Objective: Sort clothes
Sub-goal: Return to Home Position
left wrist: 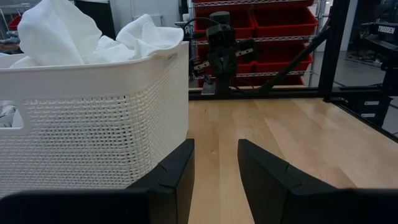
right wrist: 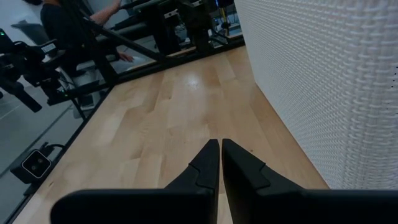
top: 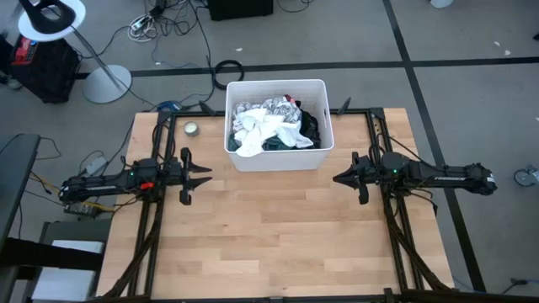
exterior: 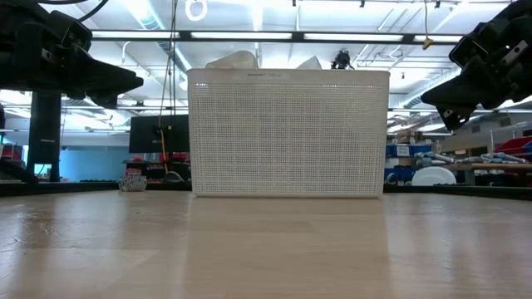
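Observation:
A white plastic bin (top: 316,156) stands at the table's far middle, piled with clothes. A plain white garment (top: 265,135) lies on top and hangs over the near left rim. A white piece with black leaf print (top: 274,107) and dark teal and black pieces (top: 310,126) lie beside it. The white garment also shows in the left wrist view (left wrist: 68,31). My left gripper (top: 206,174) hovers open left of the bin's near corner and shows in its wrist view (left wrist: 216,146). My right gripper (top: 337,178) hovers shut right of the bin, its fingertips together in its wrist view (right wrist: 220,144).
A small round tin (top: 191,129) sits on the table left of the bin. The bin's perforated wall (exterior: 288,133) rises in the middle of the low view. Bare wooden tabletop (top: 269,236) spreads between and in front of both arms.

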